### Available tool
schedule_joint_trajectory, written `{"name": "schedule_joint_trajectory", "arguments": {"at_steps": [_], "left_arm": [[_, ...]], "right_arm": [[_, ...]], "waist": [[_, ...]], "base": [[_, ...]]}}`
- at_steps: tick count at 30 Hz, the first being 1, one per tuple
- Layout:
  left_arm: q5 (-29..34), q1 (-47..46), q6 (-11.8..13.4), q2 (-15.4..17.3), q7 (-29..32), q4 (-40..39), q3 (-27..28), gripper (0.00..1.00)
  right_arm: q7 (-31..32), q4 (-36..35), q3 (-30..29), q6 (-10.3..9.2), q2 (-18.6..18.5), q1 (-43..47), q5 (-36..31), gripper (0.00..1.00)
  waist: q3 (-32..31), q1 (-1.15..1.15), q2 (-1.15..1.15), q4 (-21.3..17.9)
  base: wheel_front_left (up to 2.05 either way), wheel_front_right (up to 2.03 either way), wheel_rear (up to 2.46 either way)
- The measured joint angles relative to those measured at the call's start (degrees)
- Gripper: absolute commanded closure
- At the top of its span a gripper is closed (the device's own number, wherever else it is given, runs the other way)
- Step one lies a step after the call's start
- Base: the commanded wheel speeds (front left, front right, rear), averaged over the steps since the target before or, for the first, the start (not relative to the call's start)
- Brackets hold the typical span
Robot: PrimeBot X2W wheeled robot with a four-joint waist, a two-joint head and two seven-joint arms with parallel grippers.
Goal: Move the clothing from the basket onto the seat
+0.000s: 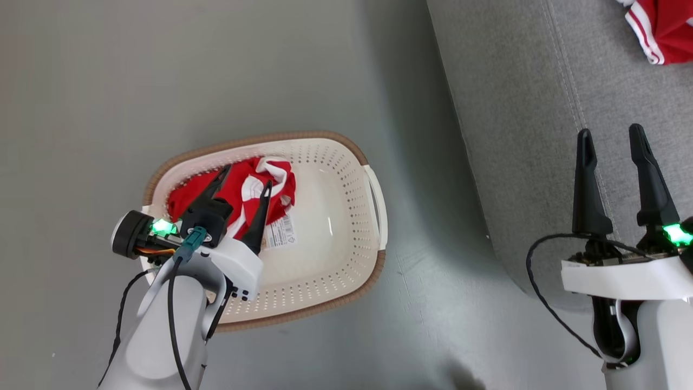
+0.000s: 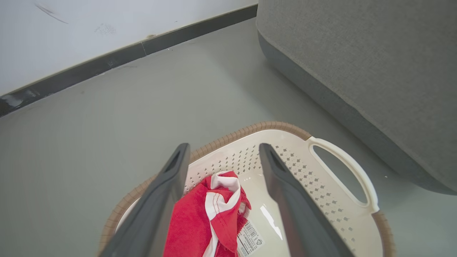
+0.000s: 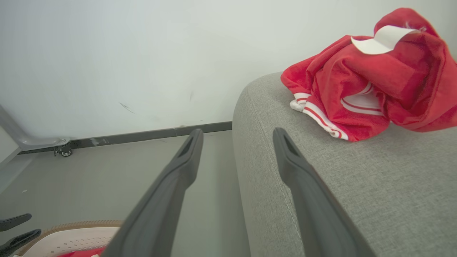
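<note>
Left claw (image 1: 247, 176) wide open, empty, over red shorts (image 1: 187, 199) in basket (image 1: 325, 137): drop deep, pinch bunched middle, lift clear of rim.

Just a plain matte grey floor (image 1: 162, 65), meeting a white wall (image 2: 107, 28) along a dark baseboard (image 2: 89, 69). A couple of dark scuffs (image 2: 50, 10) high on that wall in the left wrist view, plus fainter smudges a bit lower. Over at the left edge of the right wrist view, a small caster wheel (image 3: 65, 152) under a slanted grey frame leg (image 3: 12, 126), parked right by the baseboard.
</note>
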Motion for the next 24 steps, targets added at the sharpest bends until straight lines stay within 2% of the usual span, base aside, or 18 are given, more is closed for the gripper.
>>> {"name": "schedule_joint_trajectory", "arguments": {"at_steps": [24], "left_arm": [[1.59, -4.98, 3.16, 3.91, 0.0, 8.37, 0.87, 0.0]], "right_arm": [[-1.48, 1.81, 1.22, 0.0, 0.01, -6.12, 3.22, 0.0]], "waist": [[9.91, 0.0, 0.0, -5.98]], "base": [[0.0, 0.0, 0.0]]}}
